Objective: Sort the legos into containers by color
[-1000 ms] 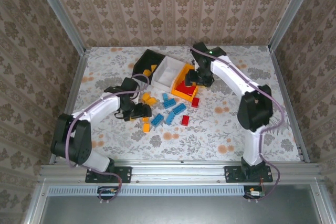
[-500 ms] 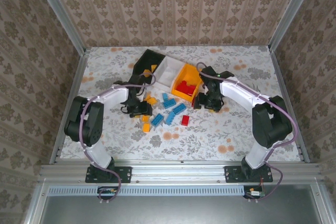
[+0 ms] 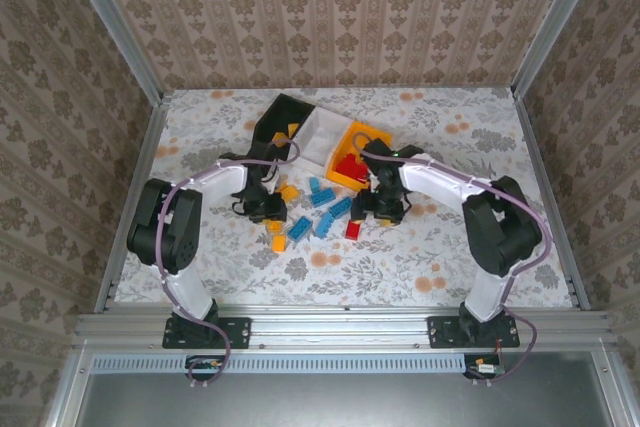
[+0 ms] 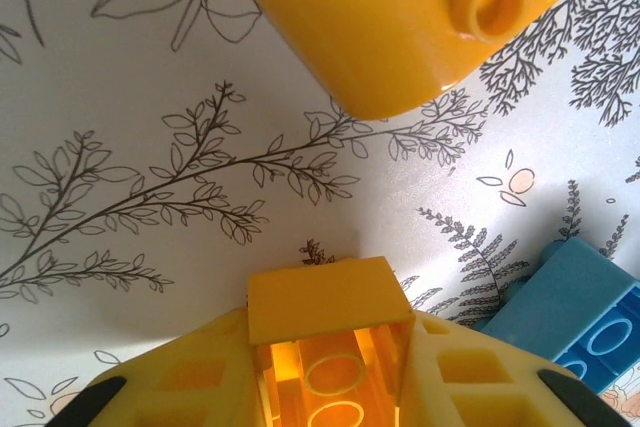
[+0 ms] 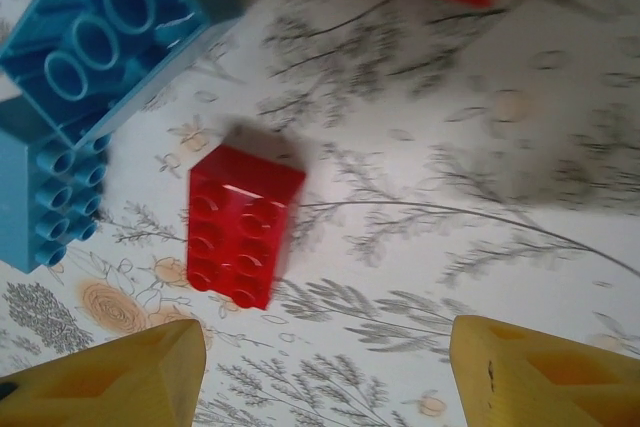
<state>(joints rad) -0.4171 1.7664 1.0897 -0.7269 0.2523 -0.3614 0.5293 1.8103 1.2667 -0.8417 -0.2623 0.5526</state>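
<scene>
Two bricks in play | left fingers [image 4: 190, 387] clamped on orange-yellow brick [image 4: 330, 332] | right fingers [image 5: 120, 377] spread wide above red brick [image 5: 243, 225], middle of counter [image 3: 450, 247] | next, likely: centre over brick, square to long sides, lower fully, then close.

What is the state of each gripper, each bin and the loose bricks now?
left gripper: shut on an orange-yellow brick
right gripper: open, a red brick on the table ahead
black bin: holds orange-yellow bricks
white bin: looks empty
orange-yellow bin: holds red bricks
blue bricks: loose on the table
</scene>
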